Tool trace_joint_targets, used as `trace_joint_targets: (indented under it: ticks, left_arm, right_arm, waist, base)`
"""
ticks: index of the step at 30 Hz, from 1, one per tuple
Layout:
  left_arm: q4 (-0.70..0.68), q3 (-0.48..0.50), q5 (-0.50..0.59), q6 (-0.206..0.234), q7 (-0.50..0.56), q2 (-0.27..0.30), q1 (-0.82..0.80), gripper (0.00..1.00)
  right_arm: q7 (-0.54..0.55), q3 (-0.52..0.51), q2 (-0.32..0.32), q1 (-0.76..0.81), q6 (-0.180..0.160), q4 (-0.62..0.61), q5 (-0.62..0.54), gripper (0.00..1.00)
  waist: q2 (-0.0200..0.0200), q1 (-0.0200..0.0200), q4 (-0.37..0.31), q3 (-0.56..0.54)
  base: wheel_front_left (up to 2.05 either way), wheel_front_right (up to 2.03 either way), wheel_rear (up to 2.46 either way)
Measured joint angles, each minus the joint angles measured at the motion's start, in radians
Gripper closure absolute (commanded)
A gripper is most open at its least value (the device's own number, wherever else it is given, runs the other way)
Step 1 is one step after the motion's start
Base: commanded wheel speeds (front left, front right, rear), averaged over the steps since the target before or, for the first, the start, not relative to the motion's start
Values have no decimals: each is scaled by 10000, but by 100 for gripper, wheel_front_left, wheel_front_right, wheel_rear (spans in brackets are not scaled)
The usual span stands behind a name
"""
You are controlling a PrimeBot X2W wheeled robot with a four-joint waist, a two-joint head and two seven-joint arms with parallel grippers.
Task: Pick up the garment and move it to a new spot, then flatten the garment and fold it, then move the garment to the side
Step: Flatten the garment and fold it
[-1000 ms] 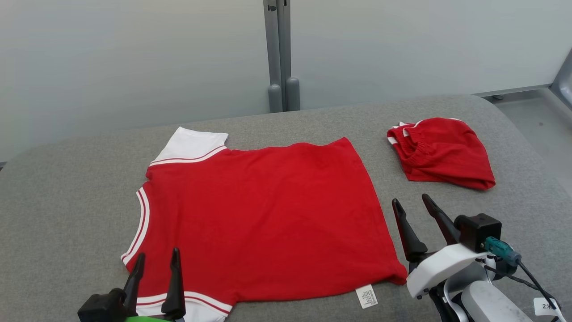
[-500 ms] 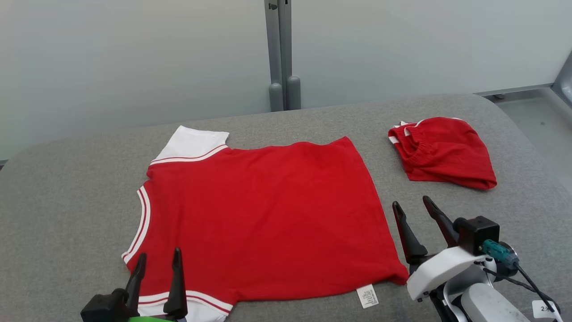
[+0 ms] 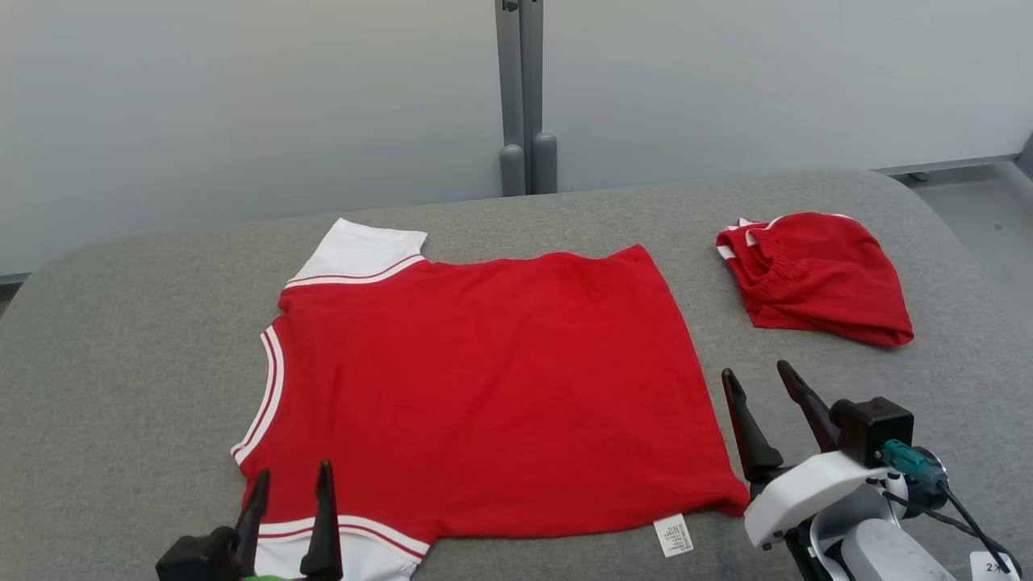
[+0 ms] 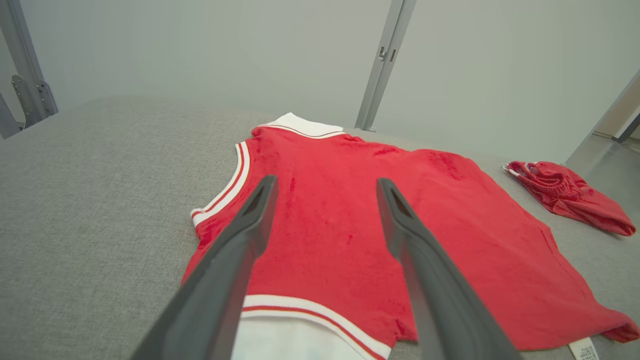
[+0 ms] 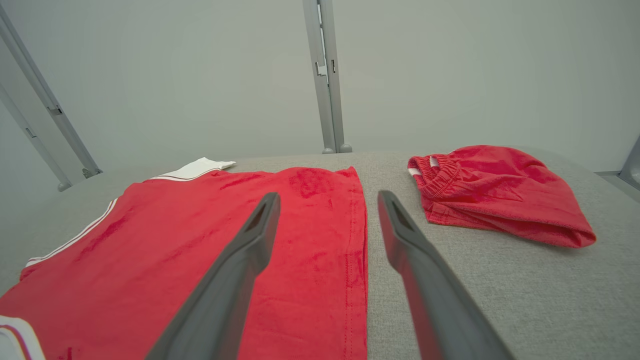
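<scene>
The garment (image 3: pixel 484 387), a red shirt with white striped sleeves, lies spread flat on the grey padded table (image 3: pixel 121 339), neck to the left and hem to the right. My left gripper (image 3: pixel 294 472) hovers open over the shirt's near-left sleeve, nothing between its fingers; its wrist view shows the shirt (image 4: pixel 360 225) beyond the open left gripper (image 4: pixel 326 181). My right gripper (image 3: pixel 757 369) stands open just right of the shirt's hem, above bare table. In the right wrist view the hem edge of the shirt (image 5: pixel 200 250) runs between the right gripper's (image 5: pixel 328 195) fingers.
A second red garment, folded shorts (image 3: pixel 815 278) with an elastic waistband, lies at the table's far right. A white care label (image 3: pixel 673 536) sticks out at the shirt's near-right corner. A grey post (image 3: pixel 524 97) and pale wall stand behind the table.
The whole head picture has shifted a little to the right, so the camera moved. The shirt, the shorts and both open grippers keep their places relative to each other.
</scene>
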Motion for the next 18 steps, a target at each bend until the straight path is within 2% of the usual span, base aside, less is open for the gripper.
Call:
trace_joint_targets:
  ticks: [10, 18]
  left_arm:
    - [1041, -242, -399, 2, 1409, -4, 1064, 0]
    - [1409, -192, -1012, -8, 1733, 12, 1293, 0]
  right_arm:
    - [0, -128, 0, 195, 2, -6, -54, 0]
    - [0, -79, 8, 181, 104, -17, -153, 0]
  waist:
    - [0, 0, 696, 247]
    - [0, 0, 1038, 567]
  base:
    - [0, 0, 0]
    - [0, 0, 0]
